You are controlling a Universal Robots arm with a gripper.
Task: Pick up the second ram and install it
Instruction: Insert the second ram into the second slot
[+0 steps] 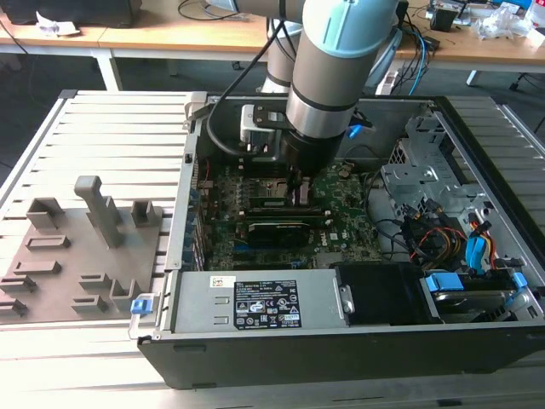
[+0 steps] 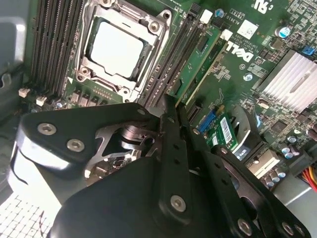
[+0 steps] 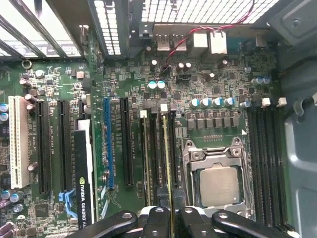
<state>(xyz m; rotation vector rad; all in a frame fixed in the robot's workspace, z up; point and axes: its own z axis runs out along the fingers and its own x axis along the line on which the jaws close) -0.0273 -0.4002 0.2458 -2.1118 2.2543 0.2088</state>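
Exterior view: the robot arm (image 1: pixel 328 60) reaches down into the open computer case (image 1: pixel 341 341), and its jaws (image 1: pixel 297 186) stand over the green motherboard (image 1: pixel 341 217), between the memory slots. The case lies on a slatted surface (image 1: pixel 111 128), and a grey tray (image 1: pixel 77 256) with blocks lies on the exterior view's left, well apart from the arm.

In the first wrist view the two fingers (image 3: pixel 157 218) are nearly together, and the thin edge of the second ram (image 3: pixel 167 158) runs out from between them, along a slot just beside the square processor socket (image 3: pixel 216 178). The jaws are closed on this stick. In the second wrist view another memory stick (image 2: pixel 200 62) already sits in a slot near the socket (image 2: pixel 119 47).
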